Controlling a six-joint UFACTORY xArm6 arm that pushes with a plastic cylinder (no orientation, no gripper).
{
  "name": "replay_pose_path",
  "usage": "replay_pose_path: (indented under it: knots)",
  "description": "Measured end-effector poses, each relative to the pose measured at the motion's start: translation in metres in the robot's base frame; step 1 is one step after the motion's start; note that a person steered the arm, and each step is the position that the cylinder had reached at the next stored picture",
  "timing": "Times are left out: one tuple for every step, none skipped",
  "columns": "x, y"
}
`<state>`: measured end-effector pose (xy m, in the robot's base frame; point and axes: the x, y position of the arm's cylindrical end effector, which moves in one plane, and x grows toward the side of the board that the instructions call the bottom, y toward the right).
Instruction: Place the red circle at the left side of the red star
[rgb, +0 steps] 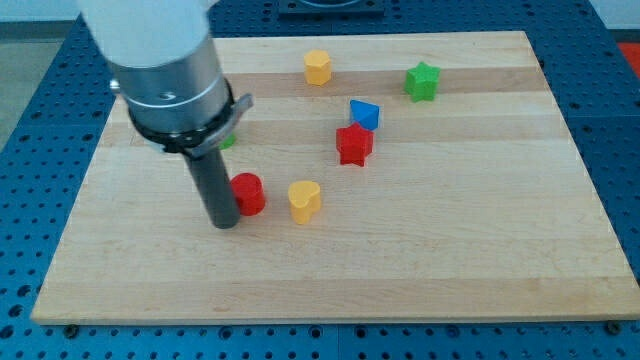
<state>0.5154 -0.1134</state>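
The red circle (248, 193) is a short red cylinder at the board's left-centre. My tip (223, 224) rests on the board right against its left side, touching or nearly so. The red star (354, 145) lies up and to the right of the circle, near the board's middle, well apart from it. A yellow heart-shaped block (304, 200) sits just right of the red circle, between it and the space below the star.
A blue block (365, 114) touches the red star's upper right. A yellow block (318, 67) and a green star (423, 81) lie near the top edge. A green block (229, 141) peeks out behind the arm. The wooden board (480, 240) sits on a blue perforated table.
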Motion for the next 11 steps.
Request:
replay_pose_path:
  knots:
    - [-0.016, 0.002]
    - [-0.029, 0.004]
    - [-0.032, 0.017]
    - [-0.033, 0.033]
    - [-0.044, 0.041]
    - [-0.057, 0.041]
    - [-0.07, 0.046]
    - [-0.079, 0.052]
    - [-0.063, 0.02]
    - [-0.055, -0.052]
    - [-0.08, -0.117]
